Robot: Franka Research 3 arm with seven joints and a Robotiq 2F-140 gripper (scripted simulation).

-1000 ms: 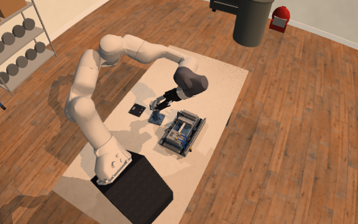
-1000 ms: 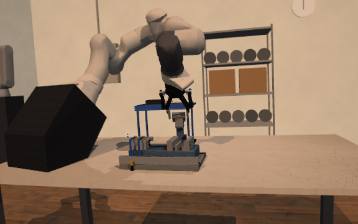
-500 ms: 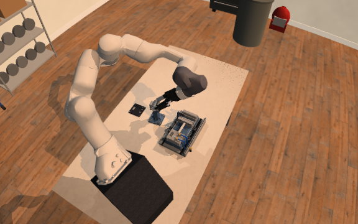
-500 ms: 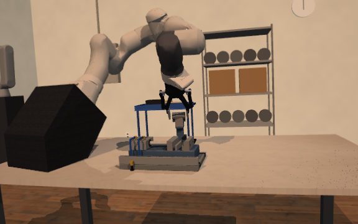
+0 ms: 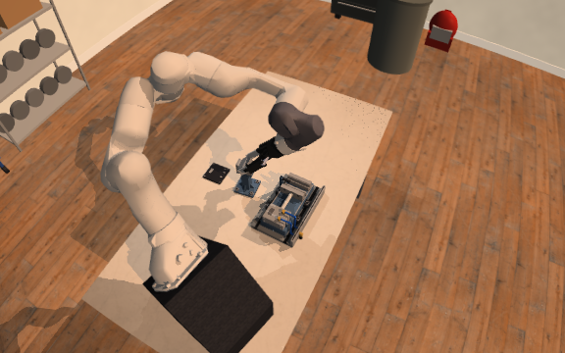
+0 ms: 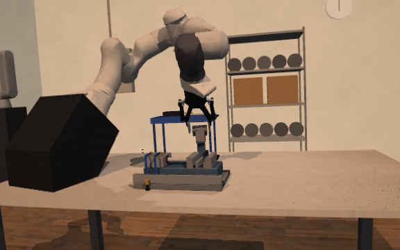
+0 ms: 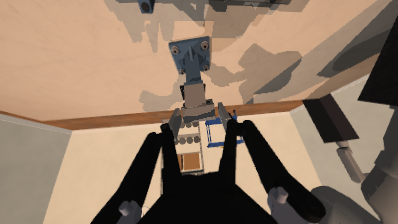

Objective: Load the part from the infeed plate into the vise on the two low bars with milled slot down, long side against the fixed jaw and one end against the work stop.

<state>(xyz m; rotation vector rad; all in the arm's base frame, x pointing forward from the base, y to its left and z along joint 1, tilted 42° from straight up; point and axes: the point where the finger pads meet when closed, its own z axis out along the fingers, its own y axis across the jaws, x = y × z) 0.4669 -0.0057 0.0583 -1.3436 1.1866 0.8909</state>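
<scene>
in the top view, the arm's black pedestal (image 5: 229, 304) (image 6: 30, 132) fills much of the lower end of the tabletop (image 5: 341, 142) (image 6: 290, 180) (image 7: 100, 75). the infeed plate (image 5: 216, 173) lies near the long left edge with no block on it. just right of it stands the v-block (image 5: 246, 187) (image 6: 200, 137) (image 7: 194, 93), and the part (image 6: 200, 129) (image 7: 197, 111) seems to be at its top. the tool (image 5: 246, 168) (image 6: 200, 125) (image 7: 199, 111) is released, half spread, its fingers either side of the part and apparently not pressing on it. the step looks like a change of grip: centre the fingers, square them to the part's sides, then close gently so it doesn't twist or ride out of the vee. i can't tell which way the slot faces; that should be settled before lifting. a straight lift should come first, as a sideways pull could drag the part on the block.

to the right sits the vise (image 5: 286, 208) (image 6: 182, 170), nearer the long right edge, its fixed jaw (image 5: 299, 182) (image 6: 210, 160) toward the upper end. the gap between v-block and vise is tight, so carry high. there is more room toward the upper right corner for turning the wrist.
</scene>
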